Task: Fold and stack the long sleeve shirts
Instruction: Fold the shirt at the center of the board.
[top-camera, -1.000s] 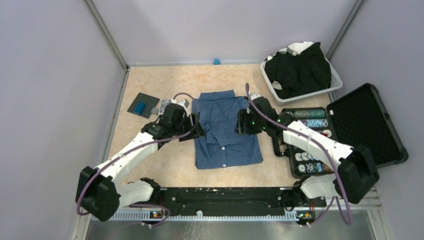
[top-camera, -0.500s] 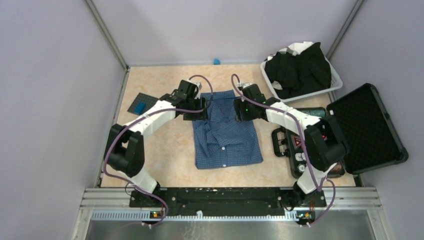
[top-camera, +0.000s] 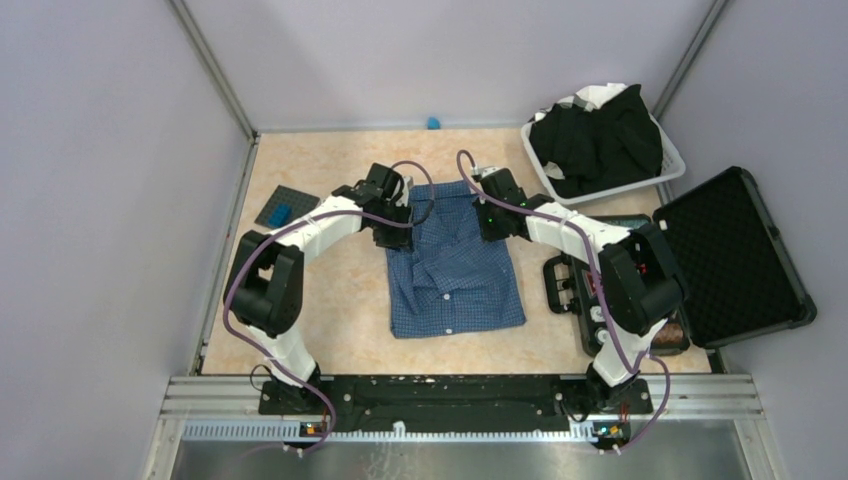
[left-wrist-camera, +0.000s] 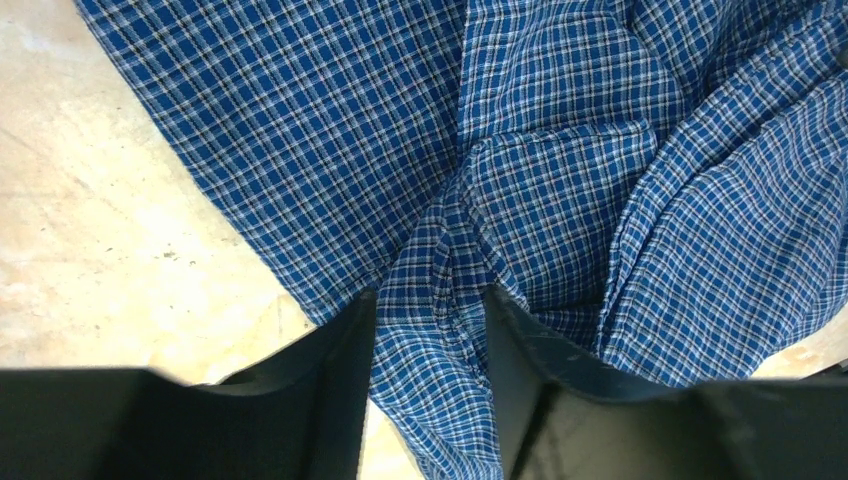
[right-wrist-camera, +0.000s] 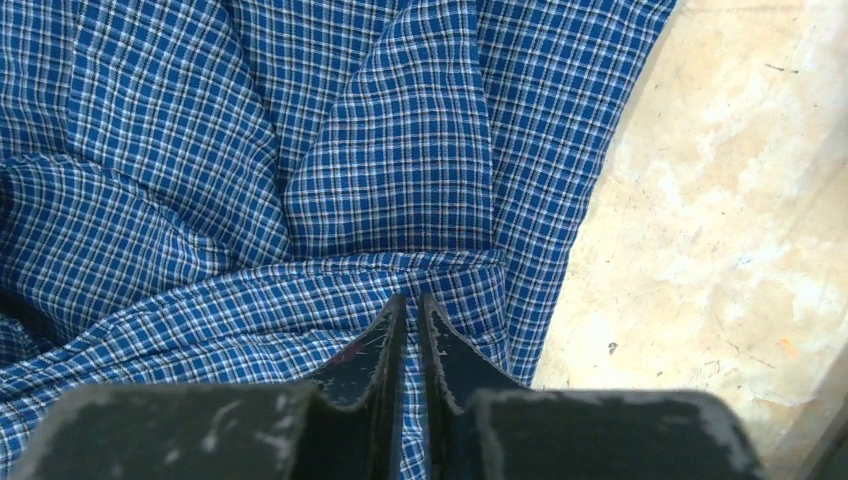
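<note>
Beige, stone-patterned table (top-camera: 330, 310) under everything. At the far left of the overhead view, a dark square tile (top-camera: 285, 210) with a small blue block on it, well apart from the cloth.

Just right of that, the left gripper (top-camera: 395, 233), down on the upper left edge of the blue checked shirt (top-camera: 455, 275). Seen from the left wrist: black fingers (left-wrist-camera: 340, 380) at bottom centre, some way apart, with a raised ridge of checked cloth filling the gap and creases running into it. Closing on that fold. Bare table at the left of that frame, beside the cloth edge.

At centre, the shirt itself: lies on the table as a rough rectangle, rumpled in its upper half, smoother below, with small white buttons showing.

On its upper right edge, the right gripper (top-camera: 492, 228). Seen from the right wrist: fingers (right-wrist-camera: 455, 370) almost together at bottom centre, nipping a thin layer of checked cloth, with folds fanning away above and bare table at the right of that frame.

Further right, in the upper right of the overhead view, a white basket (top-camera: 640, 184) heaped with black shirts (top-camera: 600, 140). At the far right, a black case (top-camera: 735, 250) lying open, foam lining up.
</note>
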